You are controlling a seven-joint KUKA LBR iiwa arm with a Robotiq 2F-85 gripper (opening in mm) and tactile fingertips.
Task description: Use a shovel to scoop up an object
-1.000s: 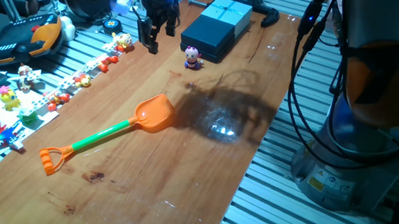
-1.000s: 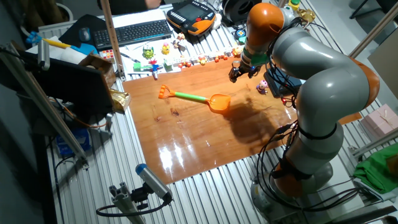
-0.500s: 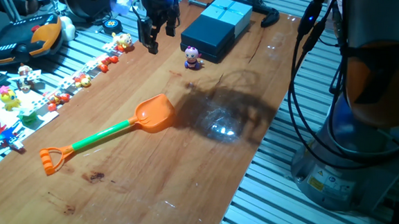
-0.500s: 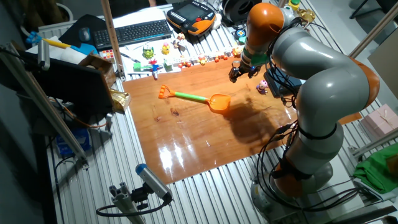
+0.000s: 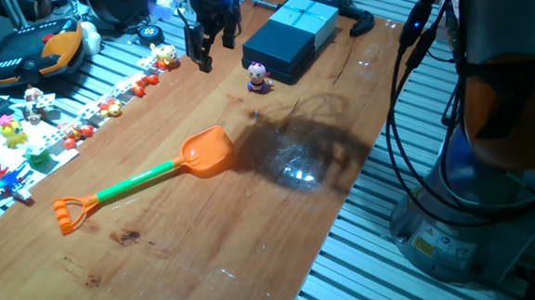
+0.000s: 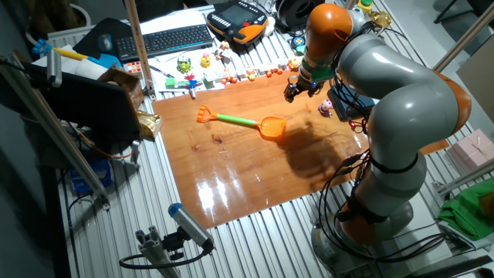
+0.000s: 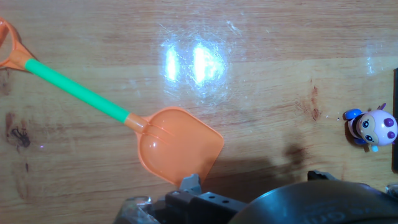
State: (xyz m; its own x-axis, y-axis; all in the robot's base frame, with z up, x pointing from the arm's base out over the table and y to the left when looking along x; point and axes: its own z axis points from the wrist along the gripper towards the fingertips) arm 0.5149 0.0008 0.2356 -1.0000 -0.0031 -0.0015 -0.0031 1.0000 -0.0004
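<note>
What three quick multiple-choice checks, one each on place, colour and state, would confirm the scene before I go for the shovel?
1. Where does the figurine stand?
A. beside the dark blue box
B. in the shovel's blade
C. at the shovel's loop end

2. What colour is the shaft of the shovel?
A. red
B. green
C. blue

3. What is the gripper holding?
A. the shovel
B. the figurine
C. nothing

Answers:
1 A: it stands on the wood right by the box, well apart from the shovel.
2 B: a green shaft joins the orange blade and loop.
3 C: it hangs above the table, while the shovel and figurine both rest on the wood.
</note>
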